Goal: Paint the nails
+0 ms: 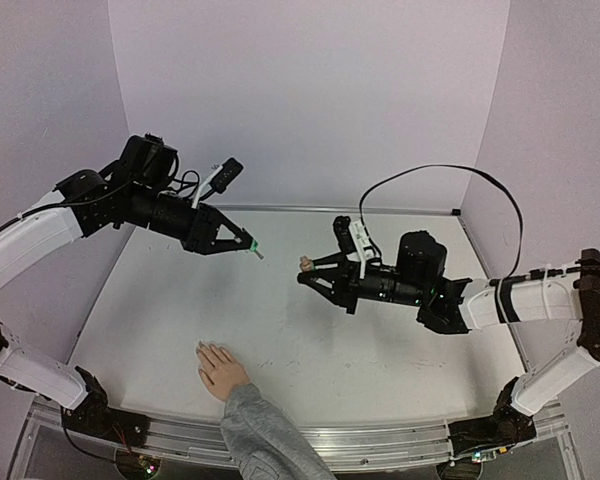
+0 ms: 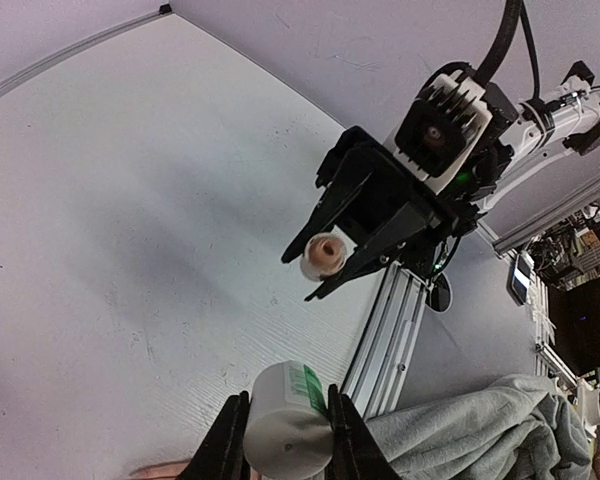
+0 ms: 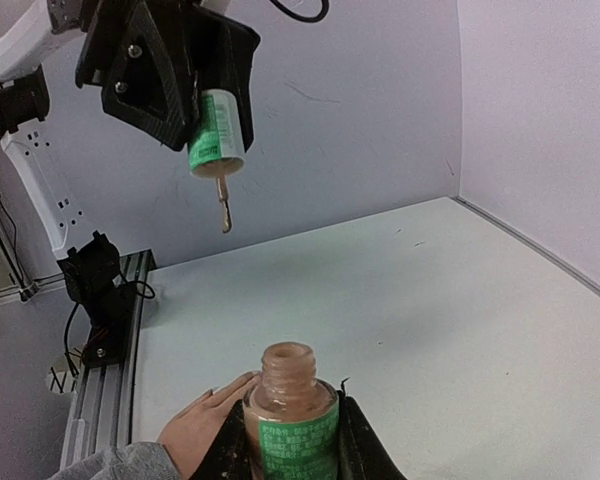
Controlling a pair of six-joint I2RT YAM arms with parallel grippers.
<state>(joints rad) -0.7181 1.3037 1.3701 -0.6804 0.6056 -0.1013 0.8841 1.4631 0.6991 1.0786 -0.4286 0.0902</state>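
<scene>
The white desk (image 1: 310, 340) takes up most of the space, with the left arm (image 1: 40, 235) and right arm (image 1: 530, 300) reaching in over it from either side. At the near edge, between the arm bases, lies a grey knit sleeve (image 1: 260, 435) with a flesh-coloured mannequin hand (image 1: 220, 370) flat on the desk, fingers pointing away. The right pincer (image 3: 292, 440) is clamped on an open, green-labelled bottle (image 3: 292, 410), held in the air above the desk. The left pincer (image 2: 285, 440) grips the brush cap (image 3: 215, 130), its brush (image 3: 224, 215) hanging down, well apart from the bottle. The nails (image 1: 204, 348) sit at the fingertips, too small to make out clearly.
</scene>
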